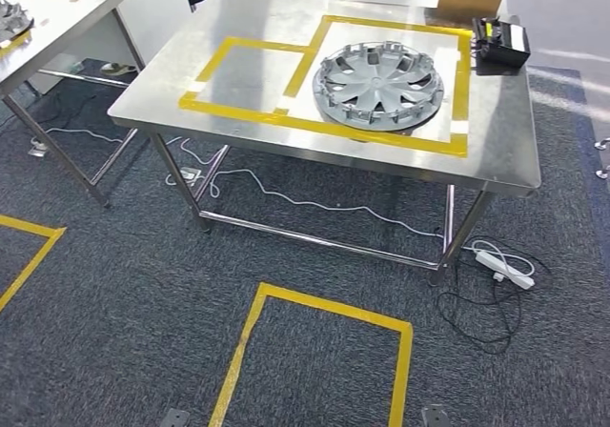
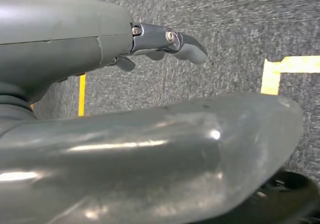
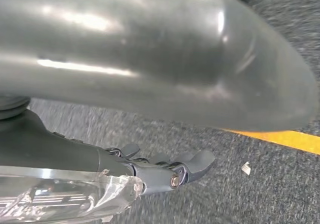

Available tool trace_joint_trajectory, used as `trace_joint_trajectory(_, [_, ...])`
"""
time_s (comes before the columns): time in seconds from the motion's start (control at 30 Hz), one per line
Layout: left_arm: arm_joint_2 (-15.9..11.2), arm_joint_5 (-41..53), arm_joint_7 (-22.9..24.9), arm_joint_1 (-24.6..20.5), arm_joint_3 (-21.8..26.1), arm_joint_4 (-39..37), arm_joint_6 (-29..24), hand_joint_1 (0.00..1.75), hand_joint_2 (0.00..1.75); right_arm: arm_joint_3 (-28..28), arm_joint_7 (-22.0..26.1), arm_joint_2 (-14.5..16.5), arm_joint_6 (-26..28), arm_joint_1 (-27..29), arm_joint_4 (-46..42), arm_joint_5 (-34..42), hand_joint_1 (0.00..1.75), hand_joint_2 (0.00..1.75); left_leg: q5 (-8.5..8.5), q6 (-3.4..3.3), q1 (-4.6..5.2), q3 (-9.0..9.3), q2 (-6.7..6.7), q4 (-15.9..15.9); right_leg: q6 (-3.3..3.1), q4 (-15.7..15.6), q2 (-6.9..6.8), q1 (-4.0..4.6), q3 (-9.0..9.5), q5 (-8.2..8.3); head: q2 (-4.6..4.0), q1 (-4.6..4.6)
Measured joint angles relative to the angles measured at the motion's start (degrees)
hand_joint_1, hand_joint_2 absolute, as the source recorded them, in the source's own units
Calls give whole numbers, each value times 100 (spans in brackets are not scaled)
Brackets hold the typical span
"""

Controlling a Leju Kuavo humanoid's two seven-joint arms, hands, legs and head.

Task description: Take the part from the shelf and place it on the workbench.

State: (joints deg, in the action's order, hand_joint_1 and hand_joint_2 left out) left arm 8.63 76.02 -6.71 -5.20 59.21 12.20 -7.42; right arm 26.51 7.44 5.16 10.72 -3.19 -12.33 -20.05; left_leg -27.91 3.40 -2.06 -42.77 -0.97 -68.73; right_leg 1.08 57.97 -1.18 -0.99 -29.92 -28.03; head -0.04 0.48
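Left hand (image 2: 166,44) and right hand (image 3: 166,171) hang over the carpet, fingers loosely apart and holding nothing, while the part (image 1: 379,85) lies inside the taped square on the surface (image 1: 497,151), so I judge only a clean retreat remains.

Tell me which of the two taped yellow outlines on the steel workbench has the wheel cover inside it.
The larger outline, nearer the black device: the grey wheel cover lies within it. The smaller outline beside it frames bare steel.
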Motion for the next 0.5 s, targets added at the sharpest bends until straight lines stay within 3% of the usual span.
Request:
trace_joint_trajectory(0.03, [0, 4, -1, -2, 0, 0, -1, 0, 0, 0, -7, 0, 4, 12, 0, -27, 0, 0, -135, -33, 23, -111, 21, -326, -6, 1, -78, 25, -10, 1, 0, -1])
trace_joint_trajectory(0.07, [0, 8, -1, 1, 0, 0, -3, 0, 0, 0, -11, 0, 8, 17, 0, -48, 0, 0, -159, -75, 48, -114, 28, -436, -9, 2, -151, 49, -14, -1, 0, -2])
trace_joint_trajectory(0.1, [0, 11, -3, 6, 0, 0, -6, 0, 0, 0, -13, 0, 8, 15, 0, -62, 0, 0, -83, -129, 80, -1, 44, -315, -12, 1, -220, 71, -12, -5, 0, -2])
trace_joint_trajectory(0.13, [0, 13, -7, 7, 0, 0, -10, 0, 0, 0, -12, 0, 8, 8, 0, -73, 0, 0, 60, -195, 123, 212, 100, 3, -13, 1, -283, 87, -3, -12, -1, -1])
trace_joint_trajectory(0.2, [-3, 15, -17, -9, 0, 0, -16, 0, 0, 0, -7, 2, 8, -2, 0, -92, 0, 0, 294, -315, 237, 690, 377, 776, 7, 12, -400, 124, 17, -45, -1, -6])
trace_joint_trajectory(0.23, [-2, 16, -24, -25, 0, 0, -17, 0, 0, 0, -4, 3, 7, -4, 0, -102, 0, 0, 342, -342, 278, 832, 485, 1026, 24, 17, -460, 144, 23, -65, -1, -5])
trace_joint_trajectory(0.27, [-2, 18, -28, -36, 0, 0, -17, 0, 0, -1, -4, 4, 7, -7, 0, -111, 0, 0, 347, -350, 305, 894, 533, 1149, 44, 17, -524, 161, 34, -82, 0, -3])
trace_joint_trajectory(0.33, [1, 20, -34, -29, 0, 0, -16, 0, 0, -2, -5, 5, 6, -26, 0, -129, 0, 0, 356, -352, 295, 888, 406, 1192, 94, -2, -626, 167, 63, -111, 1, 1])
trace_joint_trajectory(0.4, [-8, 20, -35, -13, 1, 0, -22, 0, 0, -4, -2, 7, 6, -47, 0, -149, 0, 0, 377, -391, 262, 900, 275, 1224, 161, 139, -395, 142, 30, -243, 0, 20])
trace_joint_trajectory(0.47, [-14, 19, -36, -31, 2, 1, -30, 0, 0, -4, -2, 7, 6, -41, 1, -163, 0, 0, 391, -430, 241, 898, 137, 1237, 207, 757, -27, 122, -237, -588, 0, 55])
trace_joint_trajectory(0.5, [-14, 19, -37, -40, 2, 1, -32, 0, 0, -4, -5, 7, 6, -28, 2, -166, 0, 0, 395, -444, 241, 891, 54, 1236, 217, 1178, 58, 119, -439, -770, 0, 64])
